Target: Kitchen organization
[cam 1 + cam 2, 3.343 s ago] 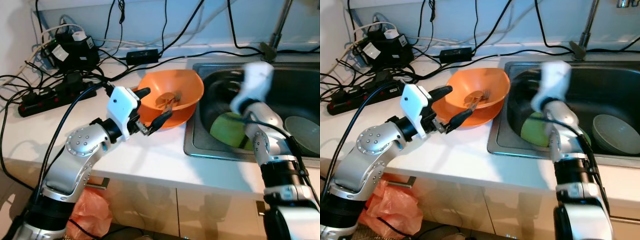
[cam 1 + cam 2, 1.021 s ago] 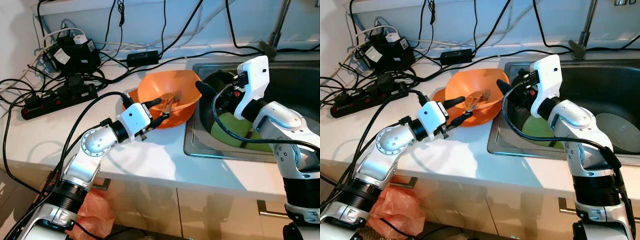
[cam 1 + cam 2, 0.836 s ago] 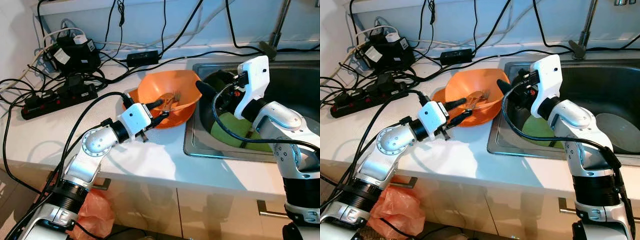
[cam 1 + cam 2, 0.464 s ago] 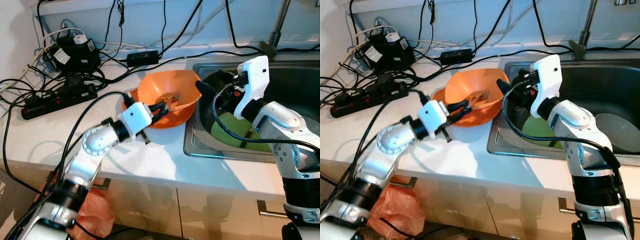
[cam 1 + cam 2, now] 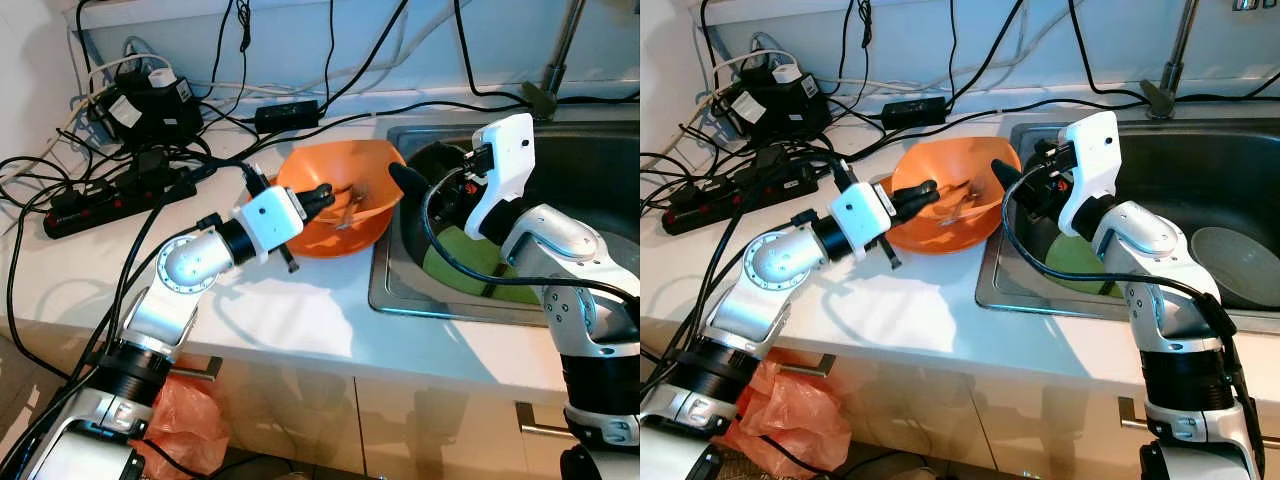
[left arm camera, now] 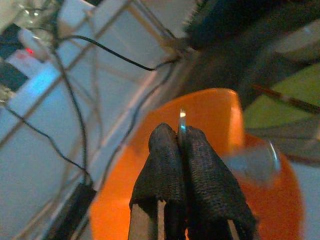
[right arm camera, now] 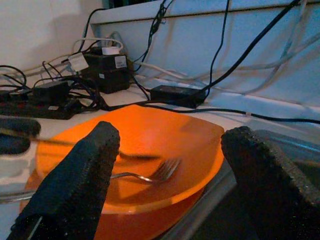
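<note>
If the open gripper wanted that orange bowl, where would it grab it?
Probably the rim nearest the sink. The orange bowl has a thin upturned wall there, and the right gripper, jaws wide open, already faces that edge. One finger inside, one outside. The left gripper is busy, shut on a utensil.

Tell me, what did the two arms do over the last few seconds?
The left gripper closed its open fingers on a piece of cutlery in the orange bowl. The right gripper swung from over the sink to the bowl's rim, open. The bowl and the green dish stayed put.
</note>
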### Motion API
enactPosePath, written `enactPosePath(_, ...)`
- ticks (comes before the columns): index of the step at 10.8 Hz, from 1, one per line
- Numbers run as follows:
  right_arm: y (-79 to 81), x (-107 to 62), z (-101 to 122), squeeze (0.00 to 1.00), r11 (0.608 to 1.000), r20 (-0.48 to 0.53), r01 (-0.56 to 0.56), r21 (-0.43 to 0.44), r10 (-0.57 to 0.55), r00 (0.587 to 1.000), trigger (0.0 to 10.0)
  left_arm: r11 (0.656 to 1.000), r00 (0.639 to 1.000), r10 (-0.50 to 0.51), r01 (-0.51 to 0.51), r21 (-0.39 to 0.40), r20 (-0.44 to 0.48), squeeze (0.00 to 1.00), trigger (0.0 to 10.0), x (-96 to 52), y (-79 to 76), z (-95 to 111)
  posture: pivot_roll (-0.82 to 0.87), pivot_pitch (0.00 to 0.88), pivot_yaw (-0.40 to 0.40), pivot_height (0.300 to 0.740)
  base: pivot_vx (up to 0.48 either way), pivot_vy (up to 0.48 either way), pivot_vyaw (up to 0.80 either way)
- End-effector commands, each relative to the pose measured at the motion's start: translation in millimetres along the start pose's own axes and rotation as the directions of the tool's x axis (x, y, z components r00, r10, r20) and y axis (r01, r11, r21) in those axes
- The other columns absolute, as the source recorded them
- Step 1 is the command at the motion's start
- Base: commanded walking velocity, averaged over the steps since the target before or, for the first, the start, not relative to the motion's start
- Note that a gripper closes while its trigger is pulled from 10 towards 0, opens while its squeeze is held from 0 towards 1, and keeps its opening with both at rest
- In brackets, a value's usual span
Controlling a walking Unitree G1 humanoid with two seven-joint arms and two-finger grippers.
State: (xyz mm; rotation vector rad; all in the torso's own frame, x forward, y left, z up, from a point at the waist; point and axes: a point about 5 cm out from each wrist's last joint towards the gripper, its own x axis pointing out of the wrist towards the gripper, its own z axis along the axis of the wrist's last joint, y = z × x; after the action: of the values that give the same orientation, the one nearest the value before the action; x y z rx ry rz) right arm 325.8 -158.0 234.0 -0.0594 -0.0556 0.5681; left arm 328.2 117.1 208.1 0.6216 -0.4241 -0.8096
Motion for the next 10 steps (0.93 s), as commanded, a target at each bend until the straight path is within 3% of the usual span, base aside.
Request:
enactPosePath(1,1.6,2.9,6.7,0.00,1.000,0.026,-0.001,-0.014,0.001,1.000,10.0,0.997,0.997,0.061,-0.062,0.042,0.036,0.00,0.0,-0.9,16.4,9.6,0.10,0.028,0.183,0.740,0.000,0.000,0.00)
enactPosePath(3,1.3,3.7,6.5,0.00,1.000,0.029,0.004,-0.010,-0.004,1.000,10.0,0.995,0.997,0.059,-0.062,0.082,0.044,0.00,0.0,-4.2,25.3,16.4,0.10,0.027,0.183,0.740,0.000,0.000,0.00)
enactPosePath(5,0.5,4.8,5.3,0.00,1.000,0.030,0.006,-0.003,-0.005,1.000,10.0,0.988,0.996,0.084,-0.088,0.126,0.038,0.00,0.0,-12.9,48.5,24.5,0.10,0.024,0.179,0.740,0.000,0.000,0.00)
enactPosePath(8,-0.5,7.6,6.1,0.00,1.000,0.040,0.006,0.011,-0.006,0.999,10.0,0.985,0.992,0.122,-0.122,0.125,0.002,0.00,0.0,-20.6,69.7,25.1,0.11,0.017,0.175,0.740,0.000,0.000,0.00)
enactPosePath(9,0.5,8.6,6.2,0.00,0.999,0.049,0.005,0.033,-0.007,0.999,10.0,0.971,0.970,0.237,-0.238,0.023,0.057,0.00,0.0,-20.7,85.0,32.9,0.10,0.015,0.173,0.740,0.000,0.000,0.00)
enactPosePath(10,3.4,11.4,5.7,0.00,0.998,0.059,0.009,0.064,-0.013,0.998,10.0,0.902,0.919,0.378,-0.337,-0.271,0.113,0.00,0.0,-16.8,94.4,38.1,0.10,0.014,0.169,0.740,0.000,0.000,0.00)
